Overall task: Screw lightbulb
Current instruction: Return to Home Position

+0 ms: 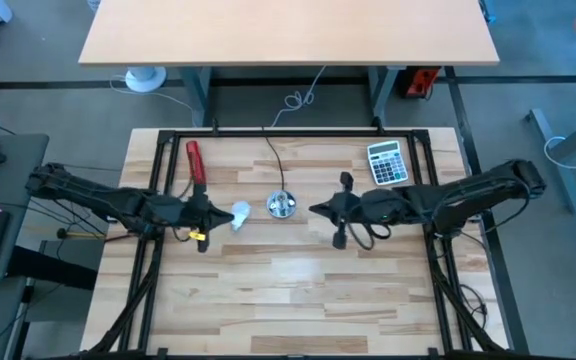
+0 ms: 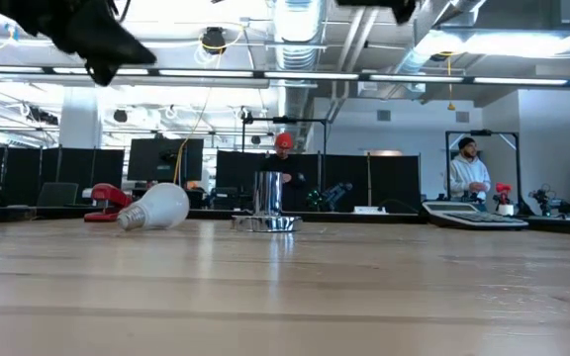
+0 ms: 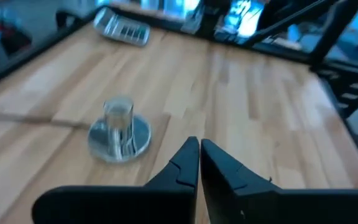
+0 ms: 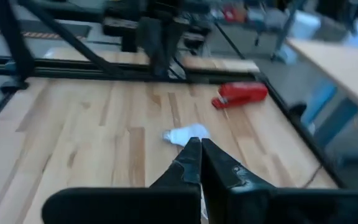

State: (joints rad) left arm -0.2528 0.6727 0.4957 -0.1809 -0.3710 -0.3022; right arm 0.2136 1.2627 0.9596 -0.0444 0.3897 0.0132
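The white lightbulb (image 1: 239, 215) lies on its side on the wooden table (image 1: 288, 290), left of the shiny metal socket (image 1: 283, 206), which stands upright on its round base with a black cord running toward the far edge. In the low view the lightbulb (image 2: 156, 208) rests on its glass with its base pointing left. My left gripper (image 1: 219, 212) hovers shut just left of the bulb, raised above the table. My right gripper (image 1: 314, 210) is shut too, raised to the right of the socket. The right wrist view shows the bulb (image 4: 186, 134) beyond its shut fingers (image 4: 199, 147); the left wrist view shows the socket (image 3: 118, 128) beyond its shut fingers (image 3: 199, 147).
A red stapler (image 1: 195, 161) lies at the far left of the table, and a calculator (image 1: 387, 162) at the far right. A black frame (image 1: 298, 131) borders the table's edges. People stand in the room behind (image 2: 468, 170).
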